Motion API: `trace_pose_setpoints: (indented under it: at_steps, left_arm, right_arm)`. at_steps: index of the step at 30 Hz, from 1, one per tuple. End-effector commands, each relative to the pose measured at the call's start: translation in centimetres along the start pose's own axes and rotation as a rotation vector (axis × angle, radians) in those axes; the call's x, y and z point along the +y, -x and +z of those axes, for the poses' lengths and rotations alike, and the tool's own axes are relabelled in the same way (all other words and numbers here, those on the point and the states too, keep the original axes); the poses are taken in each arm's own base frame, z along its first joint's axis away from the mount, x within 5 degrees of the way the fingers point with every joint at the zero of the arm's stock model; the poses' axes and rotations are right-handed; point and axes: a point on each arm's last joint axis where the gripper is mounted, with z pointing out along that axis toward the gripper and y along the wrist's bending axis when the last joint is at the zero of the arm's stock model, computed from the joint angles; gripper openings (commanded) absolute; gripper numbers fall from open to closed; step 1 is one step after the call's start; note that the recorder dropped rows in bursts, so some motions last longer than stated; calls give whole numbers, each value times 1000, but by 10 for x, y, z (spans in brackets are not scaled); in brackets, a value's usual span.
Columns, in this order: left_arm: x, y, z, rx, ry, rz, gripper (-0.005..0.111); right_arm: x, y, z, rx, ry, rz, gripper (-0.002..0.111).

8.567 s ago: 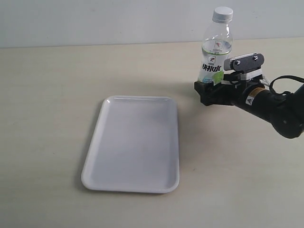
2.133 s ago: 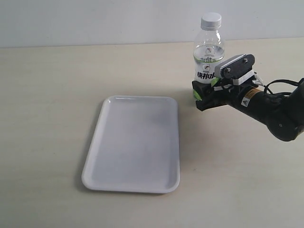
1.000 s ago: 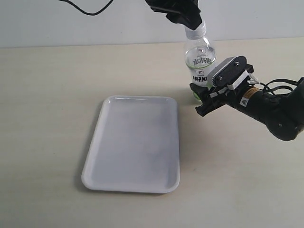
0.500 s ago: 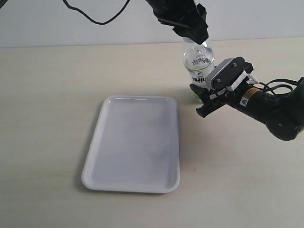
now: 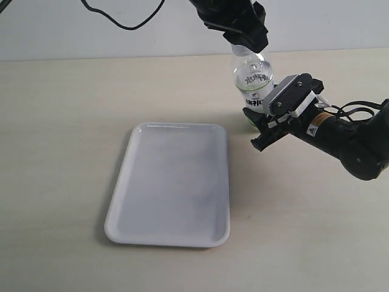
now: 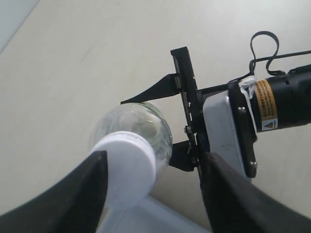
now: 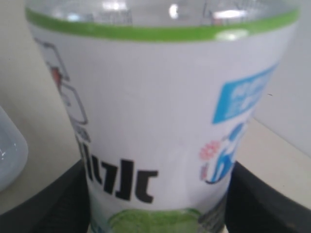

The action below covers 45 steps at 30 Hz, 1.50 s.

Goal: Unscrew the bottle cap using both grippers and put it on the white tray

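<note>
Off the tray's (image 5: 170,182) far corner, the right gripper (image 5: 255,125) clenches the tilted bottle (image 5: 254,79) low down while the left gripper (image 6: 154,156), fingers apart, straddles the cap (image 6: 124,165) (seemingly still screwed on); unscrewing and placing remain.

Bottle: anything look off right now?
The bottle leans leftward in the exterior view instead of upright, gripped low by the right gripper. The bottle cap is on, between the open jaws of the left gripper; no spill.
</note>
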Motion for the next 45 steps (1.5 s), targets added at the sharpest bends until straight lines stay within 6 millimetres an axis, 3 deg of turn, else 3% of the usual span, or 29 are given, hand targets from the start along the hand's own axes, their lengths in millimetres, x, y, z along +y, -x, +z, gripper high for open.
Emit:
trace_pose_setpoints:
  at_steps: [1, 11, 19, 23, 26, 29, 36, 45]
  left_arm:
    - [1, 1, 4, -11, 6, -7, 56]
    - [8, -2, 16, -8, 52, 2, 56]
    - [6, 15, -8, -56, 58, -22, 56]
    - [7, 15, -11, -44, 70, -12, 56]
    - [12, 9, -2, -8, 85, -24, 58]
    - [17, 5, 7, 12, 116, -10, 67]
    - [20, 0, 19, 31, 110, -17, 67]
    - [19, -1, 19, 42, 104, -17, 33]
  right_arm:
    - [0, -1, 0, 11, 6, -15, 0]
    - [0, -1, 0, 11, 6, -15, 0]
    - [0, -1, 0, 11, 6, -15, 0]
    - [0, -1, 0, 11, 6, -15, 0]
    - [0, -1, 0, 11, 6, -15, 0]
    - [0, -1, 0, 10, 8, -16, 0]
    - [0, -1, 0, 10, 8, -15, 0]
    - [0, -1, 0, 12, 8, -15, 0]
